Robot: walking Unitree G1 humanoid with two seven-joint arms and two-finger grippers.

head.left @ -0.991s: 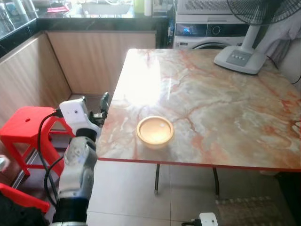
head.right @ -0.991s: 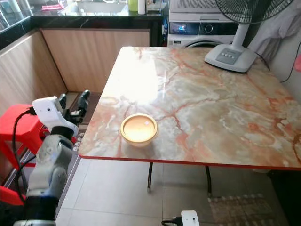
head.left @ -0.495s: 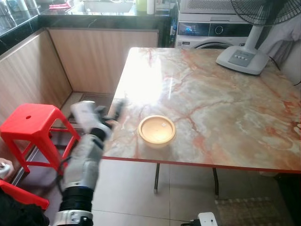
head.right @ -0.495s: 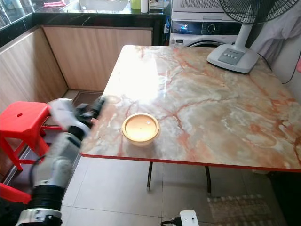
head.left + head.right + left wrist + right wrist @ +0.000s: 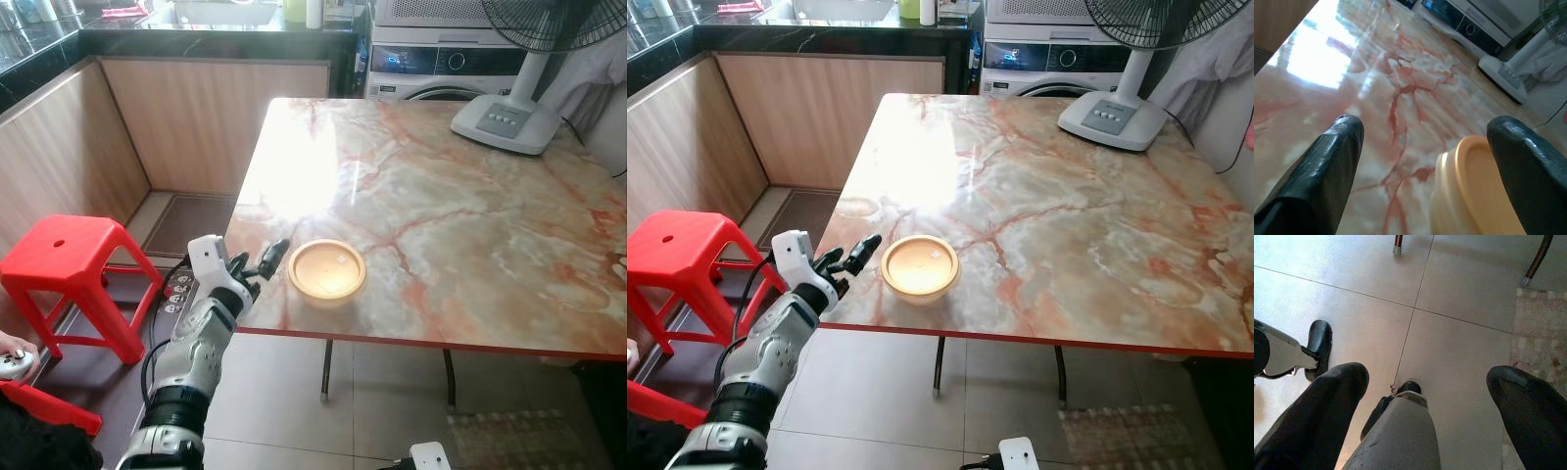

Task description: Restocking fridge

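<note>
A round pale-yellow lidded container (image 5: 326, 269) sits on the marble table (image 5: 441, 196), close to its front left edge. My left gripper (image 5: 257, 262) is open at that edge, just left of the container and a short gap from it. In the left wrist view the container (image 5: 1479, 191) lies low between the fingertips, nearer one finger (image 5: 1518, 161), with the marble top stretching beyond. My right gripper (image 5: 1430, 374) hangs open over the tiled floor, nothing between its fingers.
A white fan base (image 5: 505, 122) stands at the table's far right corner. A red stool (image 5: 69, 255) is on the left beside the wooden cabinets. A washing machine (image 5: 431, 64) is behind the table. A person's hand (image 5: 10, 357) with a controller shows at lower left.
My left arm has dropped from a raised pose beside the table and moved right, bringing its open gripper next to the container. The container has not moved.
</note>
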